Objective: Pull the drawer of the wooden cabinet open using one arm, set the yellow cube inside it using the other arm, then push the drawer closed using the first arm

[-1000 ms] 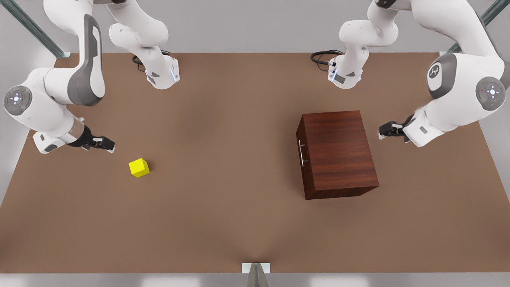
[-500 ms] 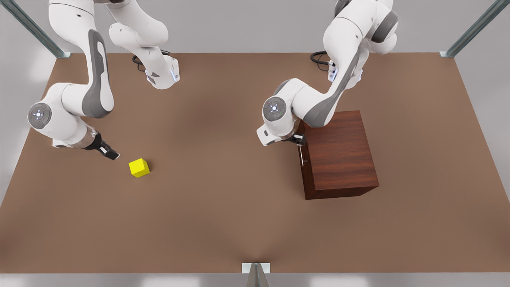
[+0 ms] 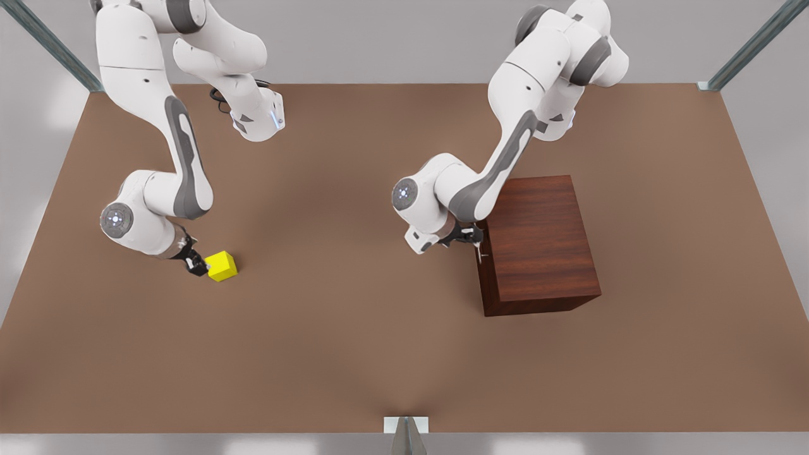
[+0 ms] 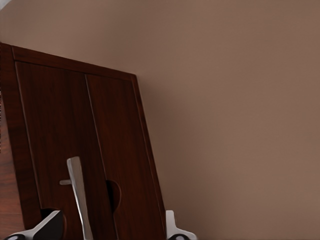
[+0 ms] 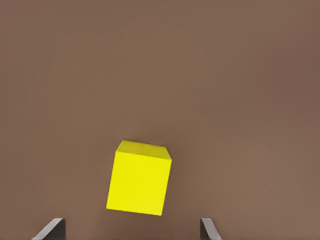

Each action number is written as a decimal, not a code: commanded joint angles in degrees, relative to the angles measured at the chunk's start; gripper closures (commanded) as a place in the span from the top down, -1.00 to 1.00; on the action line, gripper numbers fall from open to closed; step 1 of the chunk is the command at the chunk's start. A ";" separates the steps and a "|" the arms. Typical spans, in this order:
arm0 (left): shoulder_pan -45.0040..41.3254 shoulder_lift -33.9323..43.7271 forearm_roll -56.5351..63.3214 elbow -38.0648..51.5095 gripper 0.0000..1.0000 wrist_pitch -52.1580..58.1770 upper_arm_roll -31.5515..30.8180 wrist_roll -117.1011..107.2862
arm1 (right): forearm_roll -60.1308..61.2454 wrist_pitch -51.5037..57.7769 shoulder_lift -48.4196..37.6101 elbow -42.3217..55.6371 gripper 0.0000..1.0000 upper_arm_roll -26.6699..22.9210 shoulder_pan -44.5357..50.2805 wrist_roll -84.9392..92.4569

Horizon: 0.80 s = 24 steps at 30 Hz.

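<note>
Left claw [image 3: 475,239] open, fingers either side of thin silver bar handle [image 4: 77,195] on shut drawer [image 4: 75,150] of dark wooden cabinet [image 3: 540,243], toward table's right side. Risk: closing off-centre, slipping off handle, dragging whole cabinet.

Right claw [image 3: 197,265] open, just beside small yellow cube [image 3: 221,265] near table's left edge. Risk: fingertip nudges cube, skewing grasp.

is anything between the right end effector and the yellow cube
Nothing visible. The right end effector is open, with the yellow cube just ahead of its fingertips on bare table.
</note>
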State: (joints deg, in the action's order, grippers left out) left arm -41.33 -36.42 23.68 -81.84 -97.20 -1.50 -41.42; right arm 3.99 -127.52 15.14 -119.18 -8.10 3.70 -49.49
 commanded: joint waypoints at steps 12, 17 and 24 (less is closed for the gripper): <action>-0.16 -1.72 2.60 -0.86 1.00 -1.85 0.09 -17.90 | 1.02 -13.63 5.16 -4.48 1.00 0.10 -0.19 -13.00; -0.07 -1.90 1.28 0.28 1.00 -2.90 0.01 -17.73 | 1.10 -13.54 5.34 -4.22 1.00 0.19 -0.19 -13.17; -0.16 -2.07 0.49 0.28 1.00 -2.99 -0.08 -17.73 | 0.84 -14.60 6.92 -4.39 1.00 0.37 0.08 -13.00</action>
State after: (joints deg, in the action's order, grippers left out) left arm -41.47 -38.56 24.42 -81.56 -99.93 -1.57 -54.26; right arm 4.87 -141.12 22.10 -123.59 -7.74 3.79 -59.25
